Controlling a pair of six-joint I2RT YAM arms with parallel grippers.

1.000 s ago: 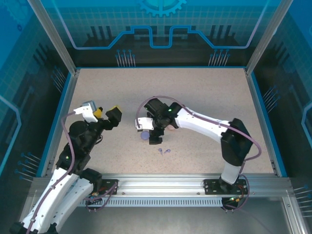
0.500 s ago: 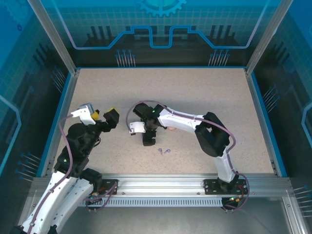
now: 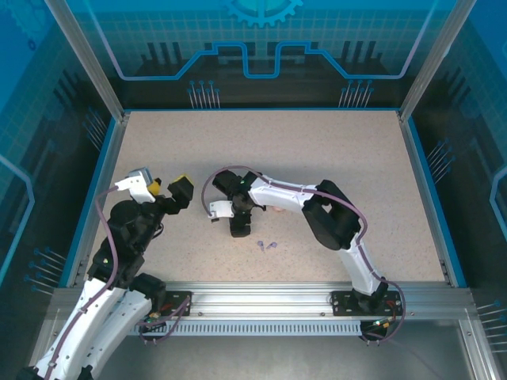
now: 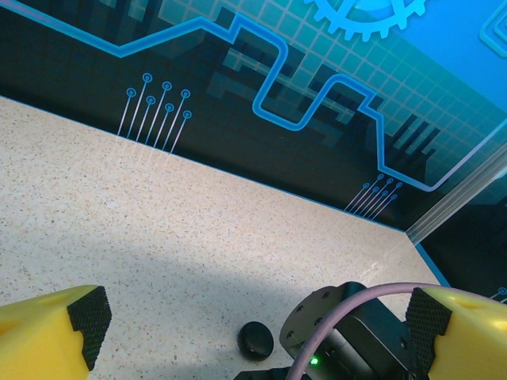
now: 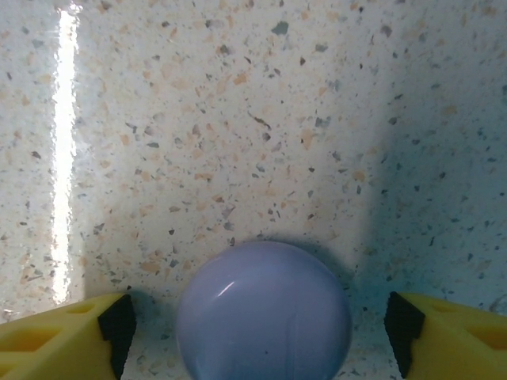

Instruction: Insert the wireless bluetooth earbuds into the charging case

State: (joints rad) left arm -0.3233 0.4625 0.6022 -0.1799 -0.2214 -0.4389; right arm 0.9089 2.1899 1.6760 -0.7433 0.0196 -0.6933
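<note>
The purple round case (image 5: 264,313) sits upright and shut on the speckled desk (image 3: 317,150), and it serves as the reference for everything else here. The right end effector (image 3: 240,227) is lowered over it. In the right wrist view its yellow, black-padded fingers (image 5: 59,340) stand one on each side of the case. They are spread, with a strip of bare desk showing between each pad and the case's rounded wall, so nothing is pinched.

Seen from above, the pair of purple earbuds (image 3: 268,245) lies loose on the desk. It is near the case, on the side toward the arm bases and to the robot's right of it, clear of the right end effector. The two tiny stemmed pieces lie just beside each other, but they are too small to tell whether they touch.

A speck of pale pink (image 3: 278,210) shows at the edge of the right arm, to the right of the case. It is too hidden to identify.

The left end effector (image 3: 174,187) hangs above the desk, well to the left of the case. Its fingers are spread wide and empty. In the left wrist view a black round shape shows against the desk, just beside the right arm's wrist housing. What it is cannot be told.
</note>
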